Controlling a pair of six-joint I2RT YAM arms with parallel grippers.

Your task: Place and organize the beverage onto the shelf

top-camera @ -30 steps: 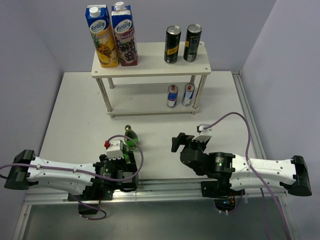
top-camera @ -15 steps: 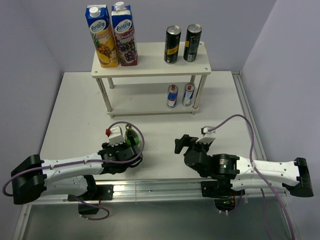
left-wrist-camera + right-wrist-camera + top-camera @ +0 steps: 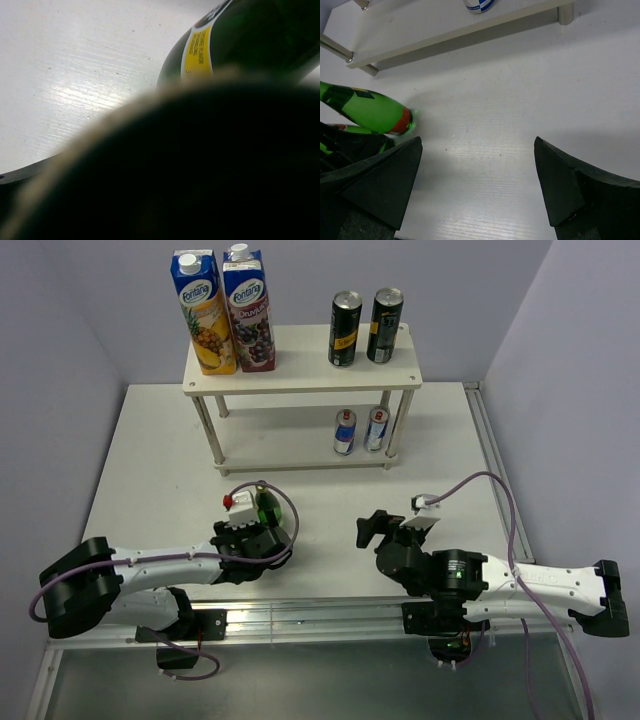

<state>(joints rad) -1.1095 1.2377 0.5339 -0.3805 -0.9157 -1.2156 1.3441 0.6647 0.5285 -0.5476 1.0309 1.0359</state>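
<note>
1. Since a second ago my left arm has unfolded and reached forward, bringing the left claw point(image 3: 258, 530) up against the green bottle point(image 3: 268, 510); my right arm has shifted only slightly.
2. Done, as I judge it: two dark cans point(image 3: 345, 330) stand on the top board of the shelf point(image 3: 300, 375) beside the juice cartons point(image 3: 205, 315); two silver-blue cans point(image 3: 345, 432) stand on the lower board.
3. Left to do: the green bottle is at the near part of the surface point(image 3: 150, 460), well short of the shelf; I cannot surely make out a second one.
4. The bottle stands upright at my left claw's tip; its wrist view is mostly dark blur, so I cannot tell whether that claw grips; my right claw point(image 3: 372, 530) gapes wide, holding nothing, with the bottle off to its left.
</note>
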